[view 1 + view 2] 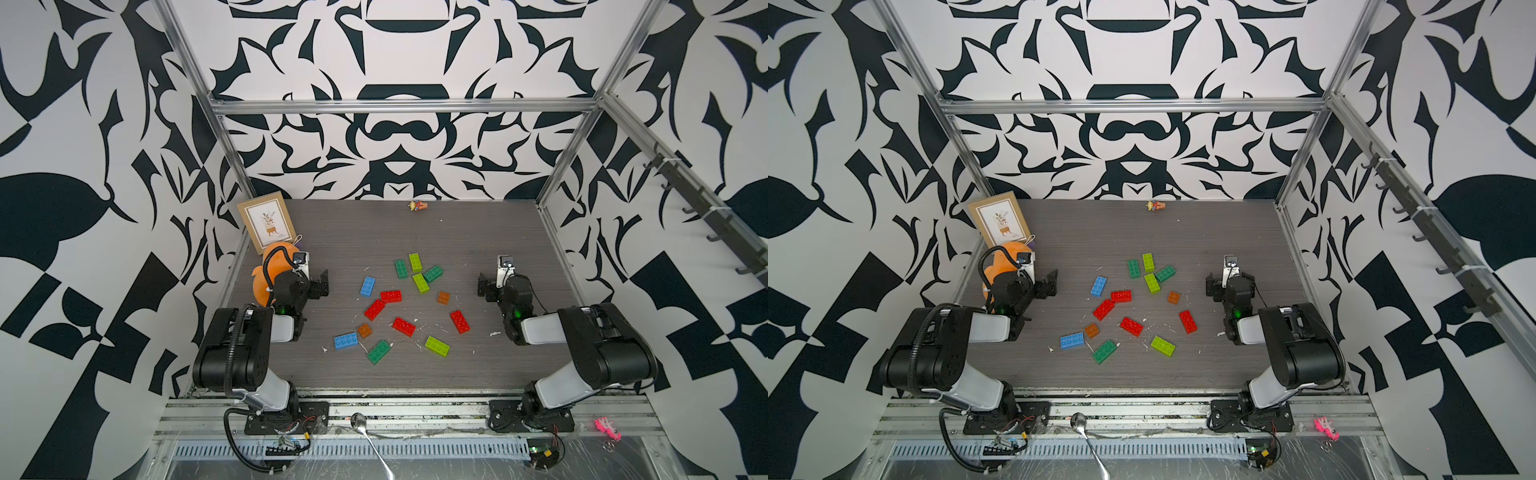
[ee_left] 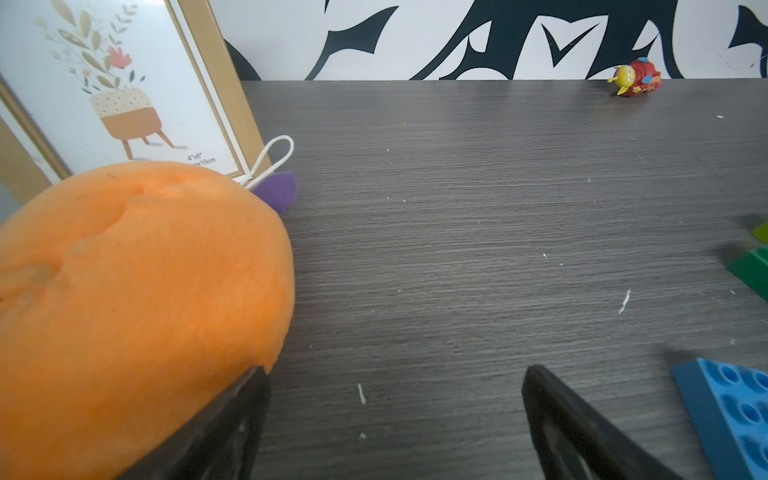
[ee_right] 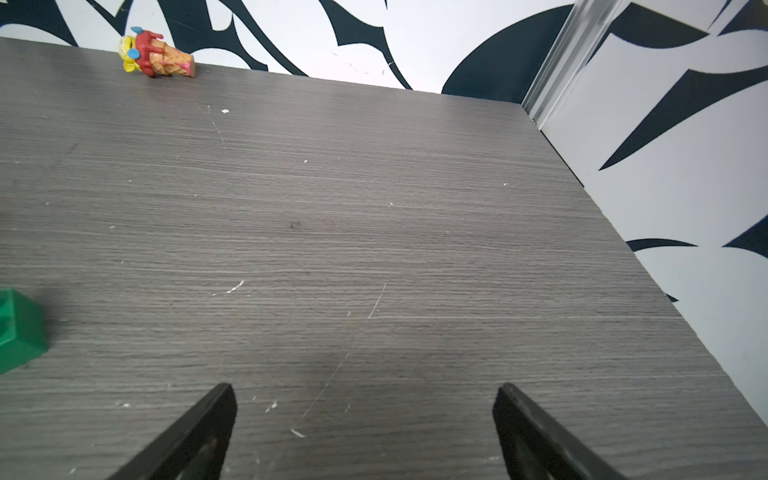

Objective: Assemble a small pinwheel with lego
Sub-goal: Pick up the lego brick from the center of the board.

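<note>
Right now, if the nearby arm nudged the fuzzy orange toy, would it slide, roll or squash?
The orange plush toy looks fleecy and dimpled, so it would probably squash rather than resist. Its rounded shape suggests it might wobble or roll slightly; the fuzzy cloth likely drags on the table.

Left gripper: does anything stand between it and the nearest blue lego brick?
Nothing visible does. Only table lies between the open left gripper and that blue brick; the orange plush sits on the gripper's other side.
</note>
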### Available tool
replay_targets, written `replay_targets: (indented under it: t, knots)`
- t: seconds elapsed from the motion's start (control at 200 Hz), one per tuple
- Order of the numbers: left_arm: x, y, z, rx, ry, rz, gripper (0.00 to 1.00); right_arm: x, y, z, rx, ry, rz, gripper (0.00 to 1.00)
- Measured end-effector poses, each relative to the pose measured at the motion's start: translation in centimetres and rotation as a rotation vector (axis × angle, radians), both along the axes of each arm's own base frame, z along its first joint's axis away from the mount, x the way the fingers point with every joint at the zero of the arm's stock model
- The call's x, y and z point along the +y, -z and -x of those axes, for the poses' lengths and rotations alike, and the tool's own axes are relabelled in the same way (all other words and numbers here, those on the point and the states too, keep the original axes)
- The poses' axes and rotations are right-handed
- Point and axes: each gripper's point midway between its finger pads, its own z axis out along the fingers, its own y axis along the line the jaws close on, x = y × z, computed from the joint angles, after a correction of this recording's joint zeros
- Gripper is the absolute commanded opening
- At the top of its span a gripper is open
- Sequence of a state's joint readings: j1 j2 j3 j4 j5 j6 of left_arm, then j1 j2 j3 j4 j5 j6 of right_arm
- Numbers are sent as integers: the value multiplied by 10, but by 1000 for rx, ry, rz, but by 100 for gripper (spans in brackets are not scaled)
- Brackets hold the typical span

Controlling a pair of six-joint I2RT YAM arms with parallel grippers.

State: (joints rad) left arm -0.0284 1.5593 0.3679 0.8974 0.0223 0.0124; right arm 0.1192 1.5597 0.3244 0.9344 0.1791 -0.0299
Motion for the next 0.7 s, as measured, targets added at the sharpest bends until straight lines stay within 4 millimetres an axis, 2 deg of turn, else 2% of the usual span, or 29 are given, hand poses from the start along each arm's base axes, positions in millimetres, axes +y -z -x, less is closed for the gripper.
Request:
replay_targets:
  t: [0.19,0.285,0.325,0.385,0.465,0.57,0.615,0.7]
  knots:
    - [0,0,0,1,1,-3,99,-3,0,0,2,17,4,100]
    - [7,1,1,10,-46,-6,99,-12,0,1,3,65,4,100]
    - [12,-2,2,14,-77,-10,99,-17,0,4,14,97,12,100]
    - [16,-17,5,-9,-116,-18,99,-23,-9,12,24,141,18,100]
    - [16,-51,10,-84,-166,-29,99,-32,-46,17,-29,215,-23,100]
    - [0,-98,26,-158,-196,82,99,-41,-120,20,-173,314,-167,100]
    - [1,-114,33,-156,-233,172,99,-45,-146,24,-230,351,-235,100]
    - [9,-142,47,-147,-318,352,99,-51,-171,37,-288,411,-378,99]
